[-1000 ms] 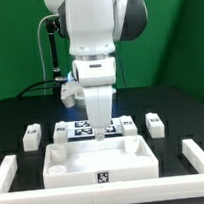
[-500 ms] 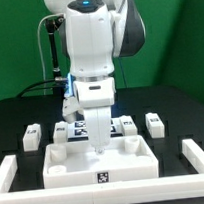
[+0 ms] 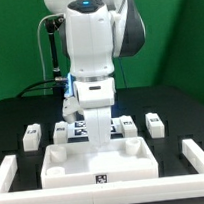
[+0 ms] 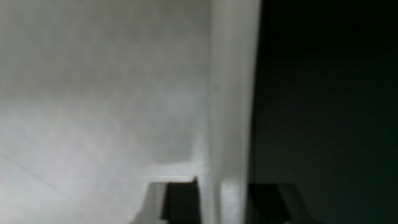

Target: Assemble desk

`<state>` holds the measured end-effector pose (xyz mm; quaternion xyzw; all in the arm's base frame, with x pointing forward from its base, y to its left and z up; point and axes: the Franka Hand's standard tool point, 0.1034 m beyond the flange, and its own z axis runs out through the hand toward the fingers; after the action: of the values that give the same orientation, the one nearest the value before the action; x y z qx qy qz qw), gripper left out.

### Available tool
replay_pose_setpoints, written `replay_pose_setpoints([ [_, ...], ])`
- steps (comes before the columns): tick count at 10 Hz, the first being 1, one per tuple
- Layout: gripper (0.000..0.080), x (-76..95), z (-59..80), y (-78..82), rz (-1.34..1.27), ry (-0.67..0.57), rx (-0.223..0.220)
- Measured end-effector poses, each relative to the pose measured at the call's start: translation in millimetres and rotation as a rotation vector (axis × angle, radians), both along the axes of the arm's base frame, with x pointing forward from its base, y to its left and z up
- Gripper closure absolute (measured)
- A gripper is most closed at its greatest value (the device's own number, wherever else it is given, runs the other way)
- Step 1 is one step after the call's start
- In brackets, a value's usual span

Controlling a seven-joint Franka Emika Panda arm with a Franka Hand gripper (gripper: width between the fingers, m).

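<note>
step in hand: grabbing the desk top. To me this is the start of moving it into position, and no legs are on it yet.
pincer: the gripper is down at the desk top's back rim and closed on that thin wall (in the wrist view a white edge runs between the dark fingers, so I'd call it a real grip).
where the desk top is: flat on the black table, open side up, between the two ends of the border frame and just in front of the marker board.
legs: loose blocks behind it, two on the exterior view's left and two on the exterior view's right, all apart from it.
next move, my guess: a firm pinch and a slow drag or lift, because a hold on one rim lets the tray swing or tip.
</note>
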<state>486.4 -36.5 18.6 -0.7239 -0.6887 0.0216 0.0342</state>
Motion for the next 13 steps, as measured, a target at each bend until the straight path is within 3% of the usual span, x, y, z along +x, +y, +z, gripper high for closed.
replay_pose_setpoints([
  [7, 0.0743, 0.5, 0.2, 0.8, 0.000, -0.001, 0.000],
  [13, 0.0742, 34.8, 0.0, 55.8, 0.043, -0.042, 0.039],
])
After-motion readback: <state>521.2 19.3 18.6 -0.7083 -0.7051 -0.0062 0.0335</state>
